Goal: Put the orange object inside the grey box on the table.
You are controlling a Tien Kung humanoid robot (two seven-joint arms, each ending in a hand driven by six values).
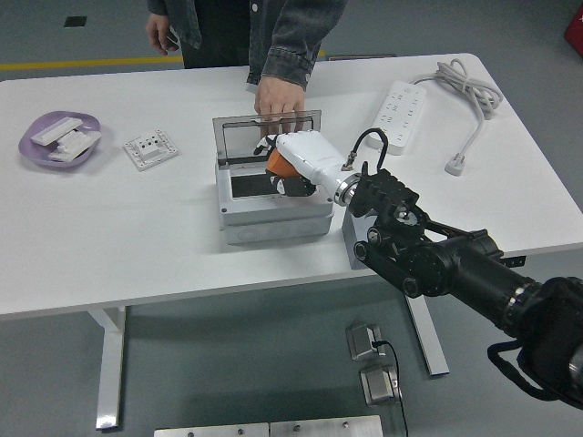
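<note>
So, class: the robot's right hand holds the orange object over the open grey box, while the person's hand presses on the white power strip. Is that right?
Not quite. In the head view the person's hand rests on the raised lid of the grey box, not on the power strip. The right hand does hold the orange object over the open box.

orange obj [276,167], grey box [273,214], purple dish [55,137]

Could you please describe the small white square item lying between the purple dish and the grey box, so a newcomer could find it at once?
Start from the white table and look to its left half, where a purple dish sits near the far edge. Just right of it, before the open grey box, lies the white switch panel. It is flat, square and slightly rotated, lying alone on bare tabletop.
</note>
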